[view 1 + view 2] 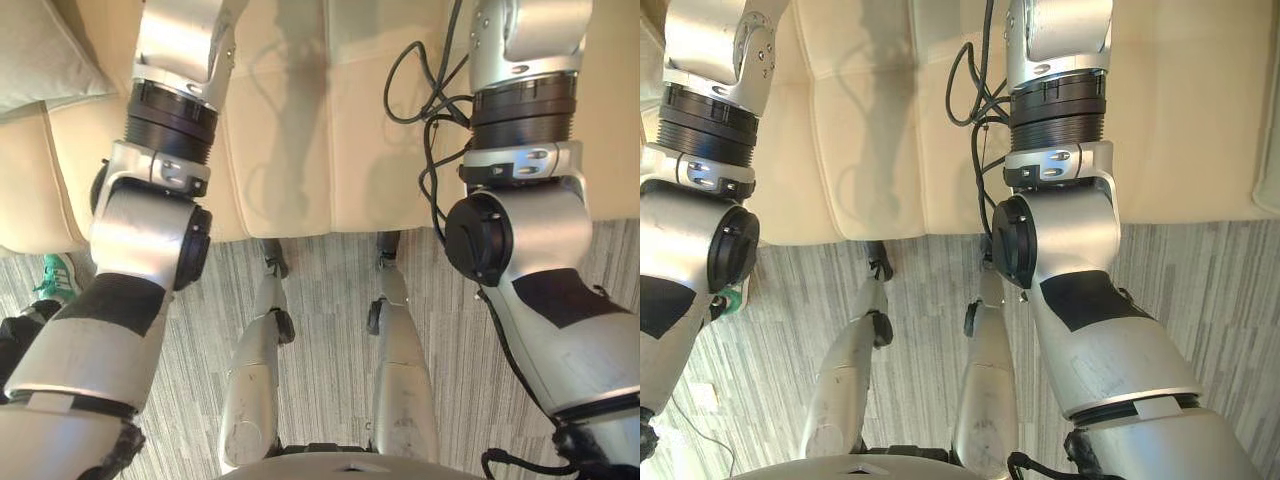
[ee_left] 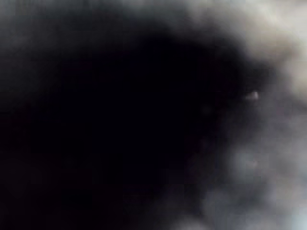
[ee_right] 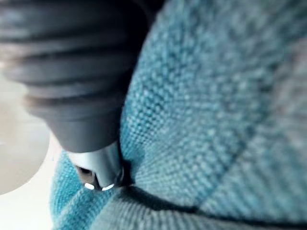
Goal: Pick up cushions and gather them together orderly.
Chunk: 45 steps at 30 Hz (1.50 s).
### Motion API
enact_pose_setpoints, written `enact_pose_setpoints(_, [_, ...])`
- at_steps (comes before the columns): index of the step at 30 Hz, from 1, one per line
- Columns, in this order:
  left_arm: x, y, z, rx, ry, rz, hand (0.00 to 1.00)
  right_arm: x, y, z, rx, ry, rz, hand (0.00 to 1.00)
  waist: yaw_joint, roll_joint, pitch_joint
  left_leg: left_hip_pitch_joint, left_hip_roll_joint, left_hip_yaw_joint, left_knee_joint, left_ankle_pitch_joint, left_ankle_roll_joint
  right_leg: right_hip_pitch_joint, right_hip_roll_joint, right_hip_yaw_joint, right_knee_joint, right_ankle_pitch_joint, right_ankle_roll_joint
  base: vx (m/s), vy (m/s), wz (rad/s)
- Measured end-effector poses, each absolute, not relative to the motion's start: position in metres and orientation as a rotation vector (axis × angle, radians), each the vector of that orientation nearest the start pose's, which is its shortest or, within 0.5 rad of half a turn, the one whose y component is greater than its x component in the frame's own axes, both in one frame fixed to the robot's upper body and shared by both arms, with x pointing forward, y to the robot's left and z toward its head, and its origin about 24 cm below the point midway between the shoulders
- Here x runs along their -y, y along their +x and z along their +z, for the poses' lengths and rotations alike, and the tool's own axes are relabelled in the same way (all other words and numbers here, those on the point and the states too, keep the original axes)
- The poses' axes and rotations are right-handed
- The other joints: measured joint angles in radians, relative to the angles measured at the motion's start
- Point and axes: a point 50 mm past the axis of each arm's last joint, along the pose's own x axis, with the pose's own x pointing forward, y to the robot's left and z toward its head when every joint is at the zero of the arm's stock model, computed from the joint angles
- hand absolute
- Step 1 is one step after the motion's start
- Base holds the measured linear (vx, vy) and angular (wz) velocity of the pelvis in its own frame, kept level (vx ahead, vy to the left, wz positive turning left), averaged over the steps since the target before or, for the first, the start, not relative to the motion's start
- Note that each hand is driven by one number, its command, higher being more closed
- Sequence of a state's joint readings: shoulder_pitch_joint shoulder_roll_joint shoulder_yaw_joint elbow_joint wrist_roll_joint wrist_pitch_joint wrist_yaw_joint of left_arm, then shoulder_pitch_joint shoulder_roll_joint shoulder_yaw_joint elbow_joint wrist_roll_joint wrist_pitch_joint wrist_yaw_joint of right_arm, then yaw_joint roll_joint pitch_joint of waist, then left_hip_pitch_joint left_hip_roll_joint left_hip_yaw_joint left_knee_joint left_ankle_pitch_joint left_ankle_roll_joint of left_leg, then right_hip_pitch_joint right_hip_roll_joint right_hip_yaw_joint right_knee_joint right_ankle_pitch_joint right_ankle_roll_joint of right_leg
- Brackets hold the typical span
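At far left, a pale cushion [image 1: 40,50] lay on the cream sofa [image 1: 290,120], above striped grey carpet [image 1: 1200,290]. Both arms extended over the seat. At right, the right hand [image 3: 98,165] was pressed into a teal cloth [image 3: 206,110]. The cloth folded around the hand, so whether it gripped could not be told. The step probably called for a firm, even hold, then setting the teal cloth down squarely beside the pale cushion. Its weave looked coarse and thick, with a dark crease beside the hand.
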State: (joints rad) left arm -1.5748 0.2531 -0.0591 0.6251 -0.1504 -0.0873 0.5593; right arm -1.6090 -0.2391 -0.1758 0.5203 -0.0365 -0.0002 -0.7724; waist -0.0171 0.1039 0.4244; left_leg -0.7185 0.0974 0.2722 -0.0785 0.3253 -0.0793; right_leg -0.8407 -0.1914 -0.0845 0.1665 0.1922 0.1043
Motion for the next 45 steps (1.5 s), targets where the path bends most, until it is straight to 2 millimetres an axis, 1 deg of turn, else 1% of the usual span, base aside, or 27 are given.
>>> enact_pose_setpoints(4, [-0.102, 0.339, 0.444, 0.988, -0.153, 0.268, 0.0, 0.144, 0.312, 0.468, 1.049, 0.366, -0.563, 0.0, 0.004, 0.0, 0.0, -0.076, 0.008, 0.0, 0.0, 0.011, 0.0, -0.077, -0.003, -0.024, 0.04, -0.007, -0.006, -0.02, 0.048, 0.16])
enact_pose_setpoints(6, [-0.102, 0.339, 0.444, 0.985, -0.152, 0.267, 0.0, 0.145, 0.313, 0.467, 1.04, 0.381, -0.546, 0.0, 0.0, 0.0, 0.0, -0.089, 0.009, 0.0, 0.0, 0.019, 0.0, -0.088, -0.008, -0.031, 0.049, -0.008, -0.007, -0.02, 0.071, 0.14])
enact_pose_setpoints(8, [-0.102, 0.34, 0.443, 0.973, -0.148, 0.267, 0.0, 0.15, 0.315, 0.465, 1.031, 0.381, -0.539, 0.0, 0.001, -0.001, 0.0, -0.103, 0.009, 0.001, 0.0, 0.028, -0.005, -0.107, -0.015, -0.037, 0.074, -0.017, -0.008, -0.04, 0.082, 0.14])
enact_pose_setpoints(10, [-0.105, 0.344, 0.438, 0.955, -0.155, 0.272, 0.0, 0.152, 0.318, 0.46, 1.026, 0.362, -0.53, 0.0, 0.001, -0.001, 0.001, -0.104, 0.009, 0.003, 0.0, 0.017, -0.015, -0.116, -0.015, -0.038, 0.093, -0.026, -0.01, -0.04, 0.032, 0.04])
enact_pose_setpoints(11, [-0.107, 0.348, 0.43, 0.931, -0.166, 0.271, 0.0, 0.154, 0.319, 0.451, 1.03, 0.344, -0.517, 0.0, 0.002, -0.001, 0.001, -0.106, 0.012, 0.007, -0.001, 0.0, -0.025, -0.122, -0.016, -0.038, 0.102, -0.034, -0.015, -0.05, 0.018, 0.02])
enact_pose_setpoints(12, [-0.107, 0.349, 0.425, 0.922, -0.167, 0.268, 0.0, 0.155, 0.32, 0.446, 1.027, 0.336, -0.514, 0.0, 0.002, -0.001, 0.001, -0.107, 0.014, 0.008, -0.001, -0.002, -0.027, -0.124, -0.015, -0.038, 0.102, -0.035, -0.015, -0.05, -0.002, -0.02])
enact_pose_setpoints(13, [-0.109, 0.354, 0.417, 0.898, -0.165, 0.268, 0.0, 0.157, 0.323, 0.438, 1.015, 0.32, -0.508, 0.0, 0.004, -0.001, 0.001, -0.112, 0.017, 0.014, -0.001, -0.007, -0.026, -0.131, -0.014, -0.039, 0.101, -0.035, -0.016, -0.06, -0.026, -0.04])
enact_pose_setpoints(14, [-0.112, 0.36, 0.404, 0.861, -0.17, 0.269, 0.0, 0.159, 0.327, 0.428, 0.997, 0.303, -0.508, 0.0, 0.004, -0.001, 0.001, -0.122, 0.024, 0.034, -0.001, -0.014, -0.026, -0.14, -0.013, -0.039, 0.097, -0.031, -0.018, -0.05, -0.025, -0.05])
enact_pose_setpoints(15, [-0.114, 0.363, 0.397, 0.838, -0.177, 0.27, 0.0, 0.16, 0.33, 0.422, 0.979, 0.293, -0.507, 0.0, 0.003, -0.002, 0.001, -0.128, 0.026, 0.04, -0.001, -0.014, -0.026, -0.144, -0.012, -0.039, 0.091, -0.028, -0.02, -0.04, -0.028, -0.04])
enact_pose_setpoints(17, [-0.117, 0.371, 0.373, 0.774, -0.18, 0.276, 0.0, 0.16, 0.339, 0.404, 0.924, 0.272, -0.497, 0.0, -0.002, -0.002, 0.001, -0.145, 0.028, 0.054, 0.0, -0.008, -0.028, -0.164, -0.011, -0.038, 0.089, -0.024, -0.021, -0.03, -0.022, -0.06])
enact_pose_setpoints(18, [-0.119, 0.376, 0.359, 0.735, -0.19, 0.277, 0.0, 0.161, 0.343, 0.394, 0.897, 0.263, -0.493, 0.0, -0.002, -0.002, 0.001, -0.152, 0.03, 0.057, 0.0, 0.005, -0.019, -0.173, -0.01, -0.036, 0.092, -0.018, -0.013, -0.01, -0.021, -0.08])
enact_pose_setpoints(19, [-0.12, 0.38, 0.347, 0.698, -0.197, 0.272, 0.0, 0.159, 0.347, 0.383, 0.865, 0.261, -0.486, 0.0, -0.004, -0.007, 0.004, -0.155, 0.031, 0.058, 0.0, 0.019, -0.003, -0.177, -0.008, -0.036, 0.092, -0.017, -0.013, 0.01, -0.029, -0.1])
enact_pose_setpoints(20, [-0.122, 0.383, 0.334, 0.658, -0.202, 0.27, 0.0, 0.156, 0.352, 0.371, 0.822, 0.262, -0.479, 0.0, -0.008, -0.013, 0.009, -0.155, 0.034, 0.061, 0.0, 0.023, 0.003, -0.177, -0.004, -0.035, 0.093, -0.019, -0.014, 0.02, -0.022, -0.06])
enact_pose_setpoints(22, [-0.123, 0.386, 0.32, 0.624, -0.201, 0.262, 0.0, 0.153, 0.353, 0.358, 0.8, 0.268, -0.458, 0.0, -0.008, -0.016, 0.011, -0.154, 0.039, 0.062, 0.0, 0.022, 0.002, -0.177, 0.0, -0.035, 0.099, -0.027, -0.016, 0.0, 0.0, 0.0])
enact_pose_setpoints(24, [-0.127, 0.385, 0.313, 0.615, -0.218, 0.264, 0.0, 0.152, 0.348, 0.357, 0.82, 0.271, -0.434, 0.0, -0.007, -0.018, 0.013, -0.149, 0.044, 0.071, 0.0, 0.022, 0.001, -0.177, 0.004, -0.033, 0.104, -0.032, -0.019, 0.02, -0.022, -0.04])
enact_pose_setpoints(26, [-0.132, 0.383, 0.309, 0.62, -0.217, 0.266, 0.0, 0.153, 0.347, 0.357, 0.828, 0.267, -0.425, 0.0, -0.008, -0.023, 0.016, -0.14, 0.047, 0.083, 0.0, 0.022, 0.001, -0.177, 0.005, -0.03, 0.111, -0.036, -0.021, 0.01, -0.028, -0.09])
enact_pose_setpoints(27, [-0.135, 0.383, 0.305, 0.619, -0.213, 0.264, 0.0, 0.153, 0.348, 0.355, 0.825, 0.26, -0.414, 0.0, -0.008, -0.03, 0.02, -0.13, 0.048, 0.089, 0.0, 0.015, -0.007, -0.177, 0.007, -0.022, 0.12, -0.041, -0.024, 0.0, -0.037, -0.12])
enact_pose_setpoints(29, [-0.141, 0.384, 0.299, 0.606, -0.216, 0.266, 0.0, 0.153, 0.349, 0.351, 0.816, 0.253, -0.399, 0.0, -0.01, -0.034, 0.022, -0.122, 0.052, 0.092, 0.0, 0.005, -0.015, -0.175, 0.012, -0.014, 0.127, -0.047, -0.027, -0.01, -0.045, -0.12])
enact_pose_setpoints(30, [-0.144, 0.383, 0.296, 0.598, -0.224, 0.266, 0.0, 0.155, 0.347, 0.348, 0.818, 0.25, -0.393, 0.0, -0.007, -0.036, 0.023, -0.117, 0.056, 0.098, 0.0, -0.002, -0.006, -0.174, 0.018, -0.011, 0.127, -0.049, -0.029, -0.02, -0.063, -0.15])
enact_pose_setpoints(32, [-0.151, 0.383, 0.292, 0.595, -0.23, 0.274, 0.0, 0.157, 0.342, 0.344, 0.843, 0.25, -0.373, 0.0, -0.009, -0.036, 0.024, -0.116, 0.062, 0.101, 0.0, -0.002, -0.006, -0.175, 0.024, -0.011, 0.126, -0.05, -0.03, -0.02, -0.058, -0.09])
enact_pose_setpoints(34, [-0.158, 0.383, 0.289, 0.586, -0.242, 0.278, 0.0, 0.16, 0.342, 0.343, 0.85, 0.233, -0.359, 0.0, -0.013, -0.037, 0.024, -0.115, 0.064, 0.101, 0.0, -0.002, -0.006, -0.173, 0.025, -0.011, 0.126, -0.049, -0.03, -0.03, -0.047, -0.02])
enact_pose_setpoints(35, [-0.161, 0.383, 0.288, 0.586, -0.24, 0.275, 0.0, 0.163, 0.342, 0.343, 0.854, 0.218, -0.356, 0.0, -0.015, -0.039, 0.025, -0.112, 0.064, 0.102, 0.0, -0.002, -0.006, -0.171, 0.025, -0.012, 0.126, -0.049, -0.03, -0.03, -0.048, -0.05])
enact_pose_setpoints(36, [-0.163, 0.383, 0.289, 0.59, -0.237, 0.273, 0.0, 0.167, 0.342, 0.343, 0.855, 0.201, -0.353, 0.0, -0.014, -0.047, 0.03, -0.102, 0.064, 0.108, 0.0, 0.0, -0.004, -0.166, 0.025, -0.009, 0.127, -0.049, -0.03, -0.03, -0.065, -0.05])
enact_pose_setpoints(37, [-0.166, 0.383, 0.289, 0.588, -0.24, 0.266, 0.0, 0.171, 0.343, 0.339, 0.847, 0.176, -0.348, 0.0, -0.013, -0.05, 0.031, -0.09, 0.066, 0.108, 0.0, 0.004, 0.002, -0.151, 0.027, -0.012, 0.126, -0.049, -0.03, -0.03, -0.061, -0.04])
enact_pose_setpoints(40, [-0.171, 0.381, 0.288, 0.596, -0.239, 0.257, 0.0, 0.175, 0.344, 0.333, 0.83, 0.152, -0.342, 0.0, -0.011, -0.051, 0.032, -0.064, 0.069, 0.108, 0.0, 0.003, 0.003, -0.122, 0.03, -0.013, 0.119, -0.05, -0.031, -0.02, -0.06, -0.03])
enact_pose_setpoints(43, [-0.184, 0.372, 0.289, 0.649, -0.215, 0.269, 0.0, 0.175, 0.345, 0.325, 0.815, 0.125, -0.324, 0.0, -0.011, -0.051, 0.032, -0.036, 0.073, 0.109, 0.0, -0.002, 0.007, -0.095, 0.034, -0.013, 0.117, -0.055, -0.031, -0.02, -0.084, -0.05])
enact_pose_setpoints(45, [-0.191, 0.36, 0.29, 0.705, -0.234, 0.267, 0.0, 0.184, 0.34, 0.315, 0.814, 0.086, -0.331, 0.0, 0.0, -0.052, 0.033, -0.016, 0.077, 0.109, 0.0, -0.012, 0.011, -0.073, 0.038, -0.016, 0.117, -0.061, -0.034, -0.03, -0.091, -0.02])
